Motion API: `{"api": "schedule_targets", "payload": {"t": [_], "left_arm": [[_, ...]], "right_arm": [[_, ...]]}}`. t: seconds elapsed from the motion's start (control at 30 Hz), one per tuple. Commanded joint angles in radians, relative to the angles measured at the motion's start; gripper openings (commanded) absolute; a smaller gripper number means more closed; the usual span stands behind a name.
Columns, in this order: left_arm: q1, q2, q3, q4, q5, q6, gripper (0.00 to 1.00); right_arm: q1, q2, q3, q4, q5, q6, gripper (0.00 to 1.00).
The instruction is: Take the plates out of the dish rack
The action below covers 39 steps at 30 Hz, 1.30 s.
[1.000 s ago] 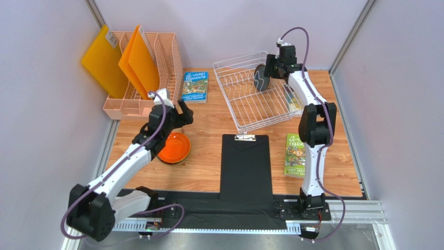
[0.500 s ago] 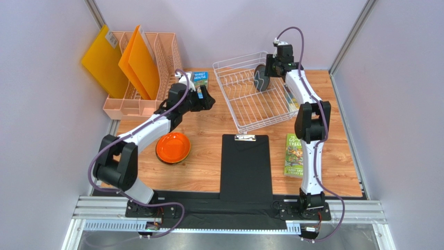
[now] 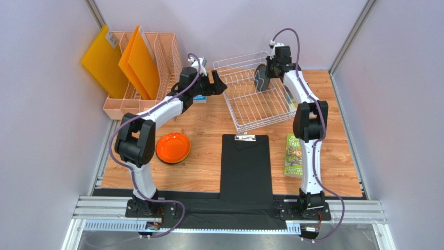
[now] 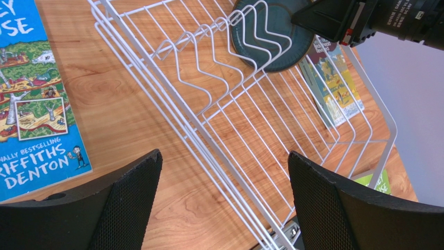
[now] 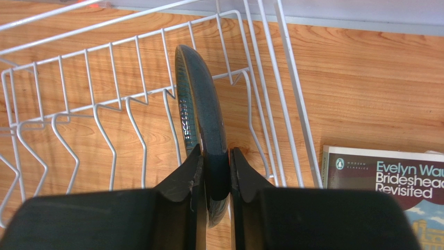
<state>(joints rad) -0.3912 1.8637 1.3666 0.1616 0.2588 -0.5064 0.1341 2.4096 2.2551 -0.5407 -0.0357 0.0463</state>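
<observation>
The white wire dish rack (image 3: 264, 121) stands at the back of the table. A dark grey-teal plate (image 3: 260, 78) is upright between the prongs at the rack's far right end. My right gripper (image 5: 215, 156) is shut on the top rim of that plate (image 5: 200, 99), one finger on each face. An orange plate (image 3: 173, 147) lies flat on the wood at the left. My left gripper (image 3: 219, 82) hovers open over the rack's left side wires (image 4: 208, 140), holding nothing. The left wrist view shows the teal plate (image 4: 271, 36) across the rack.
A peach mesh file holder (image 3: 156, 62) with orange folders stands at the back left. A blue book (image 4: 31, 104) lies just left of the rack. A black clipboard (image 3: 245, 166) lies at centre front, a green book (image 3: 295, 155) to its right, and another book (image 5: 396, 182) beside the rack's right side.
My left arm swung from above the orange plate to the rack's left edge, staying open. My right gripper closed onto the teal plate's rim.
</observation>
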Motion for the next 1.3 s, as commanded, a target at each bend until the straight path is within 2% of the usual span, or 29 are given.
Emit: {"api": "schedule_targets", "payload": {"t": [0.0,0.1,0.23,0.43,0.8,1.0,1.27], "left_arm": [[0.003,0.037,0.068,0.029,0.034,0.009,0.95],[0.002,0.054,0.091,0.023,0.040,0.005,0.96],[0.002,0.075,0.114,0.012,0.051,0.002,0.96],[0.000,0.075,0.109,0.018,0.060,-0.001,0.98],[0.000,0.040,0.081,0.029,0.063,-0.009,0.99],[0.000,0.031,0.065,0.041,0.069,-0.021,0.99],[0.000,-0.018,0.009,0.061,0.074,-0.037,0.99]], "right_arm": [[0.024,-0.003,0.012,0.028,0.069,-0.008,0.02],[0.067,-0.049,-0.070,0.083,0.158,-0.034,0.00],[0.120,-0.104,-0.133,0.188,0.397,-0.083,0.00],[0.162,-0.136,-0.176,0.272,0.552,-0.103,0.00],[0.176,-0.260,-0.308,0.392,0.640,-0.109,0.00],[0.177,-0.293,-0.319,0.401,0.657,-0.112,0.00],[0.176,-0.428,-0.416,0.404,0.677,-0.108,0.00]]}}
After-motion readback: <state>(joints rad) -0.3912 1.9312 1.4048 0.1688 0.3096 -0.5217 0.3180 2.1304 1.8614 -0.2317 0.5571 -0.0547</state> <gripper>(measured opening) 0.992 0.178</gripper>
